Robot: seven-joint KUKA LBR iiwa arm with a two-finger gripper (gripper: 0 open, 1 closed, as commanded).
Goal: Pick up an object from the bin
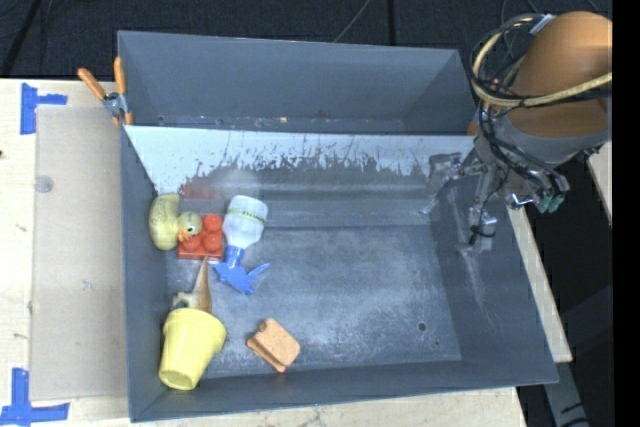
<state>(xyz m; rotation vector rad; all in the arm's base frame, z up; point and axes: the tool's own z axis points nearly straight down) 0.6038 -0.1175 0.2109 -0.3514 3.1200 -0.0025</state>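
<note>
At frame right: gripper [479, 215] is hovering above the bare, scuffed grey metal bin [400, 300] floor | claw state: cannot tell | lower left: smooth yellow cup [190, 347], spongy tan block [273, 344] and studded red brick [205, 236] are lying well apart from it.

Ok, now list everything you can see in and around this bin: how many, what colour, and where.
bin: one, grey, middle of the view
duck: one, yellow, by the bin's left wall
block: one, red, touching the duck's right side
bottle: one, white and pale blue, right of the block
plastic piece: one, blue, just below the bottle
stick: one, brown, between block and cup; its kind is unclear
cup: one, yellow, on its side in the near left corner
chunk: one, tan, right of the cup by the near wall
gripper: one, silvery grey, by the bin's right wall, far from all the things
arm cover: one, orange, above the gripper
</note>
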